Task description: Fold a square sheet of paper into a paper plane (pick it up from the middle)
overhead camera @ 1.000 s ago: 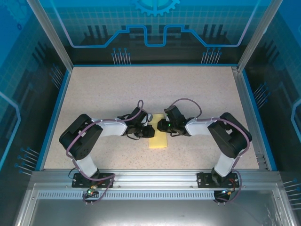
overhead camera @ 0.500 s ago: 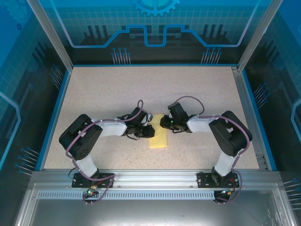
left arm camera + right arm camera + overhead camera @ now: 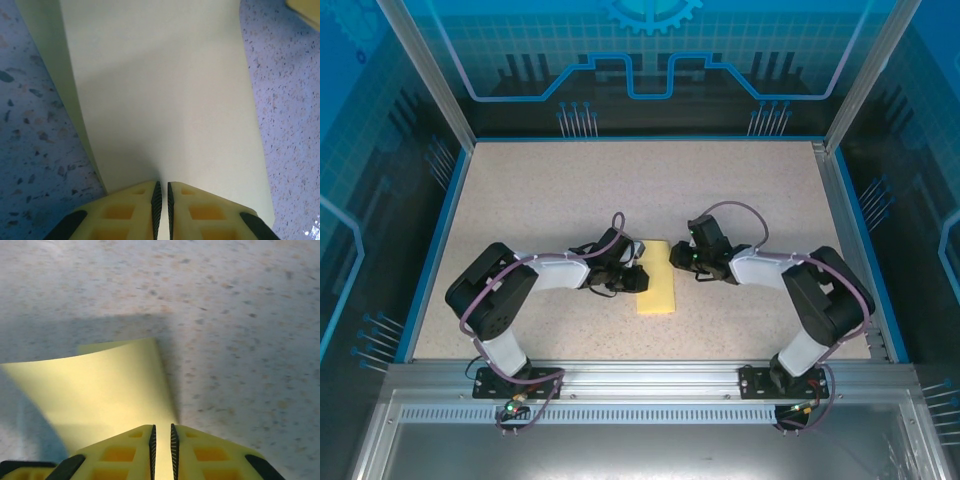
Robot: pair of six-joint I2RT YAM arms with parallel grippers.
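The left tool [image 3: 162, 187] has its two yellow fingers almost together, with only a thin slit between the dark pads. The sheet of paper [image 3: 165, 90] runs on beneath this slit, and the tool presses on it there. From the tool the pale yellow sheet runs away over the speckled counter [image 3: 35, 125], and its left border is raised a little. The right tool [image 3: 162, 430] is closed in the same way, but empty, near a corner of the same sheet. This corner is lifted and curved and throws a shadow on the counter. From above, the sheet is a narrow rectangle near the middle of the counter, between both tools.
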